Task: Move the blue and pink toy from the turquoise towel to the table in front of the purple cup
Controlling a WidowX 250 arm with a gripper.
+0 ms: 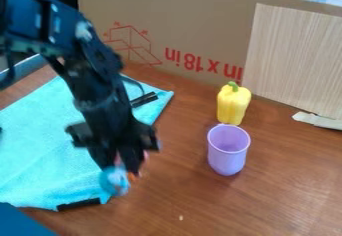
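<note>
A small blue-and-orange thing (115, 181) was held, as it seemed, between the narrowed tips of the black gripper (122, 169), at the edge of the turquoise cloth (43, 142), but its exact shape could not be told. Because it was gripped only at its upper part, it could be twisted or dropped by a quick swing. If it were carried too low to the side, the upright purple cup (228, 155) could be knocked over, and the yellow pepper (233, 106) just behind could be pushed.

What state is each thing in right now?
Turquoise fabric cloth: spread out.
Black two-finger gripper: hanging over the cloth's edge.
Small blue object: at gripper's tip, grip unclear.
Purple plastic cup: upright, mouth up.
Yellow toy pepper: upright, stem up.
Brown cardboard panel: standing upright.
</note>
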